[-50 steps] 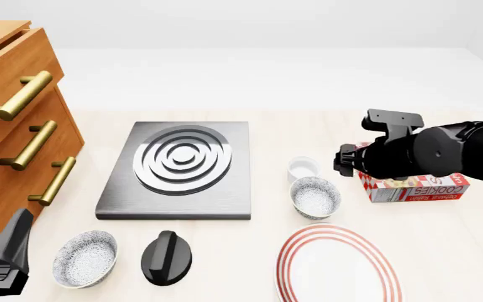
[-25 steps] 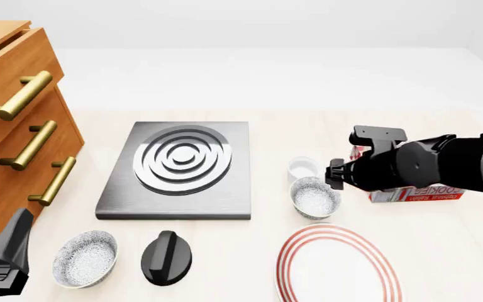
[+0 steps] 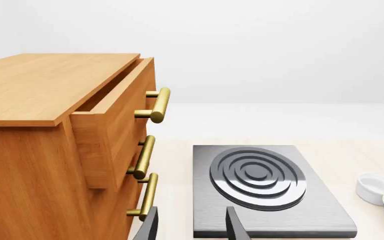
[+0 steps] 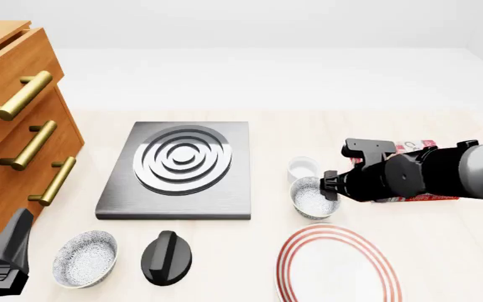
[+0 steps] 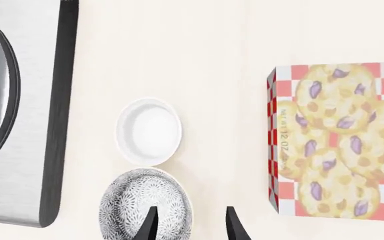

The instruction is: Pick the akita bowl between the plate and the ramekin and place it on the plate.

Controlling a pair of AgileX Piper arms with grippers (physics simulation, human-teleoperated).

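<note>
A: Right arm (image 4: 417, 173) lower and further left than half a second back, now over the right side of the akita bowl (image 4: 313, 197). Cookie box (image 4: 417, 189) mostly covered by it now. Bowl, plate, ramekin unmoved.

B: Hidden or cut off?

A: In front view, right gripper itself behind the arm body, not visible. Plate (image 4: 336, 264) clipped by the bottom edge. Ramekin (image 4: 303, 168) just behind the bowl, touching or nearly, can't separate. Left gripper (image 4: 2, 258) cut at the lower-left corner. Second patterned bowl (image 4: 85, 258) near it, beside a black knob (image 4: 166, 257).

B: Right gripper state?

A: Right wrist view: right gripper (image 5: 190, 222) released, fingers parted, tips only, rest cut off. One finger (image 5: 150, 223) over the bowl's inside near its rim, the other over bare bench (image 5: 205, 65) beside the bowl. Contact with the rim: can't tell. Nothing held.

B: Left?

A: Left wrist view: left gripper (image 3: 192, 226) parted too, empty, aimed at the stove plate (image 3: 265, 190) beside the drawer cabinet (image 3: 58, 150). Top drawer slightly out.

B: Target position?

A: On the bench between ramekin and plate, upright, right of the stove plate.
</note>
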